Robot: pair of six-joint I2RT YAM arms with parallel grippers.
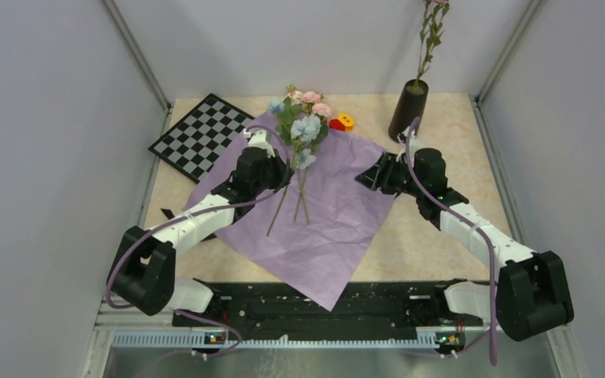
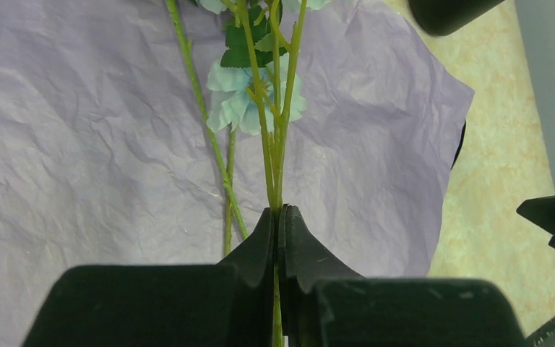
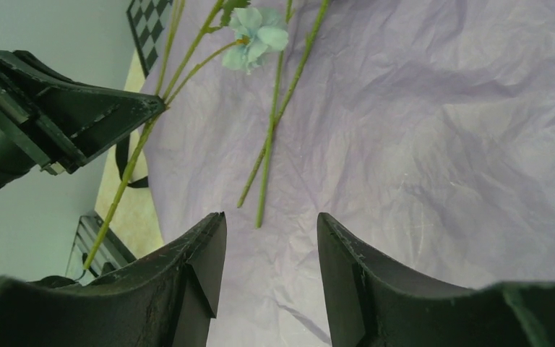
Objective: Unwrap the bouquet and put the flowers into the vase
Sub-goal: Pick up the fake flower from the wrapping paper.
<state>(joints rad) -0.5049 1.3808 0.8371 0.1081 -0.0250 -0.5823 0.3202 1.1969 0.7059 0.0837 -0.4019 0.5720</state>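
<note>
Left gripper (image 2: 278,217) pinches the flower stems (image 2: 269,144) left of the vase (image 1: 408,110), above the unwrapped purple paper (image 1: 327,236); right gripper (image 3: 271,238) gapes empty. Next, likely: pass the stems to the right gripper.

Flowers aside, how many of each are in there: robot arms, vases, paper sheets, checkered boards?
Robot arms: 2 (left, right)
Vases: 1
Purple paper sheets: 1
Checkered boards: 1
Total: 5
</note>
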